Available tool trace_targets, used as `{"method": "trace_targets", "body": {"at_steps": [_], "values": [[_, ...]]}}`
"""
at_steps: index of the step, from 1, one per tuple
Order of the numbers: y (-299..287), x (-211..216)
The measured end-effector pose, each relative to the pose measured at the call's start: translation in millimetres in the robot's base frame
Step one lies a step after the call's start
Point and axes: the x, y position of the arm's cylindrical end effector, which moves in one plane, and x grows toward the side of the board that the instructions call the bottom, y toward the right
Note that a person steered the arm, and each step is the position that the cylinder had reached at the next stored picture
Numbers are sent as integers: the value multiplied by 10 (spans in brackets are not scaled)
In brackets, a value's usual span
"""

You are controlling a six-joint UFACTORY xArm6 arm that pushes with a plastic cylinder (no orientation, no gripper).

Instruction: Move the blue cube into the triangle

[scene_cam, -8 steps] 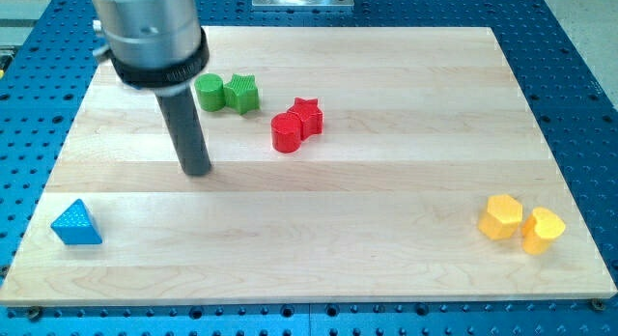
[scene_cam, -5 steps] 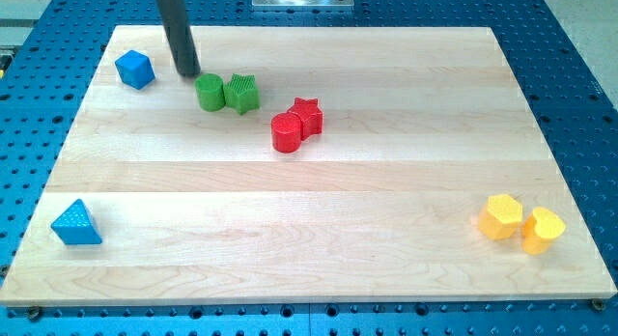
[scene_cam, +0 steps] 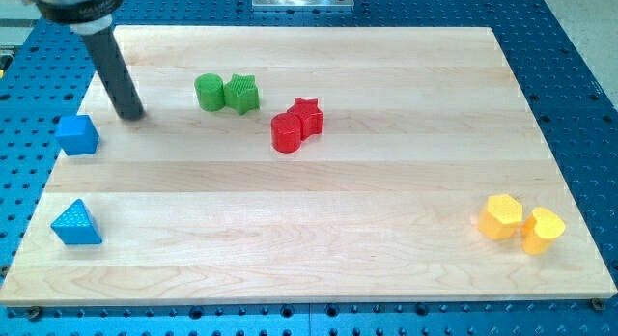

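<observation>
The blue cube [scene_cam: 77,134] sits at the board's left edge, partly over it. The blue triangle [scene_cam: 75,223] lies below it, near the view's bottom left, with a clear gap between them. My tip [scene_cam: 131,114] rests on the board just to the right of and slightly above the cube, not touching it. The rod slants up to the view's top left.
A green cylinder [scene_cam: 208,91] and green star [scene_cam: 242,93] sit side by side at the upper middle. A red cylinder [scene_cam: 286,132] and red star [scene_cam: 306,115] touch near the centre. Two yellow blocks [scene_cam: 520,223] lie at the right edge. The wooden board [scene_cam: 338,230] rests on a blue perforated table.
The blue cube has moved down the left edge toward the triangle. My tip has moved from beside the green cylinder to the left and down, next to the cube.
</observation>
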Motion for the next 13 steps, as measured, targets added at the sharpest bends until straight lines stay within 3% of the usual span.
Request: {"method": "trace_targets", "body": {"at_steps": [1,2,4,7,8,9,10,11,13], "values": [[-674,297],[-578,664],[-174,582],[-187,1450],[-124,1469],[344,1334],[944,1457],[1100,1854],[1100,1867]]}}
